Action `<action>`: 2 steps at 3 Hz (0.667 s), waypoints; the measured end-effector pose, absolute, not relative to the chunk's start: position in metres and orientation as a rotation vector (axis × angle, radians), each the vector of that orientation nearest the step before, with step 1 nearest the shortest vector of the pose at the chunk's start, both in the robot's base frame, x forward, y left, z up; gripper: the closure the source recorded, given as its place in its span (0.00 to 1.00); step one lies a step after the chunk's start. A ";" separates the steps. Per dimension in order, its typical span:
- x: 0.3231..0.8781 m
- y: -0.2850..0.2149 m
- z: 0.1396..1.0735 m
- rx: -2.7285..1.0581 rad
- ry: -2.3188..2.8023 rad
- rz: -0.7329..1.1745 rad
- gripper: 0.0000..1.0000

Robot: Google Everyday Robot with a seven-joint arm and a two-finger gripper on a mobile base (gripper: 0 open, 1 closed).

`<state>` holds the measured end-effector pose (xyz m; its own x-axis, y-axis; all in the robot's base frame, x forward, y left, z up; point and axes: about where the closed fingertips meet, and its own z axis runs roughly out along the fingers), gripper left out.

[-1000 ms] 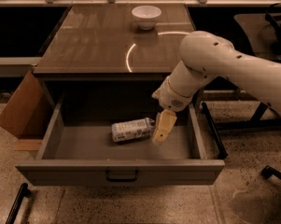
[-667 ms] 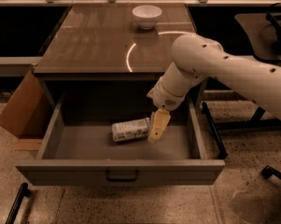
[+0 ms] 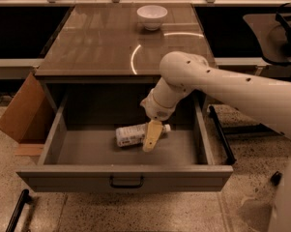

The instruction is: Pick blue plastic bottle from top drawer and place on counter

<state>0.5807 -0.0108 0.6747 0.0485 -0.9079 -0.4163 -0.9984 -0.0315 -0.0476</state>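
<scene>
Reaching down into the open drawer (image 3: pixel 52 146) from the right, white arm (image 3: pixel 232 88) crossing the front right corner of the table (image 3: pixel 96 42) and bending at a rounded joint above the drawer's back half. Hanging from the wrist, gripper (image 3: pixel 152 136) low inside the drawer, yellowish tip pointed down and a little left, overlapping the cap end of the bottle (image 3: pixel 130 135) as seen from the camera. Cannot tell whether touching the bottle or merely in front of it. Cannot tell either whether parted or clenched, with only one yellowish tip in sight.

Lying on its side on the drawer floor, about midway between the side walls, bottle with pale label facing up and white cap toward the right, peeking out just right of the gripper. Resting in the drawer, not on the table.

Pulled out toward the camera, drawer grey and shallow, with a dark bar handle (image 3: pixel 127 181) centred on the front panel.

Standing near the far edge of the glossy table, a white bowl (image 3: pixel 152 16), well apart from arm and drawer. Showing on the table top, a bright curved reflection and faint grid lines. Leaning beside the cabinet's left side, a brown cardboard box (image 3: pixel 20 112), on a speckled floor (image 3: pixel 150 211).
</scene>
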 end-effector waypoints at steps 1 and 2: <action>0.587 0.014 0.645 -2.067 1.892 0.424 0.03; 0.588 0.026 0.629 -2.098 1.877 0.448 0.25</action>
